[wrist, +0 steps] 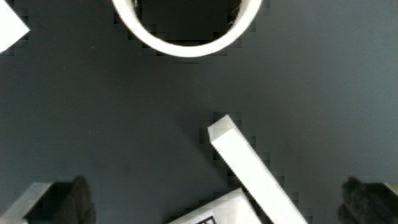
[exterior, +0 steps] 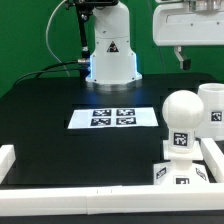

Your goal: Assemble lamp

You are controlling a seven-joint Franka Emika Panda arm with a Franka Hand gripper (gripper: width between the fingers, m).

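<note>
The round-headed bulb stands upright on the square base at the front of the exterior view's right. Both carry tags. The shade stands just behind them at the right edge. My gripper hangs high above this group, open and empty. In the wrist view the shade's round white rim shows from above, and a tagged corner of the base lies between my dark fingers. My gripper holds nothing. The bulb is out of the wrist view.
The marker board lies in the middle of the black table. The robot's white body stands behind it. A white rail frames the table's front and sides, and a piece of it shows in the wrist view.
</note>
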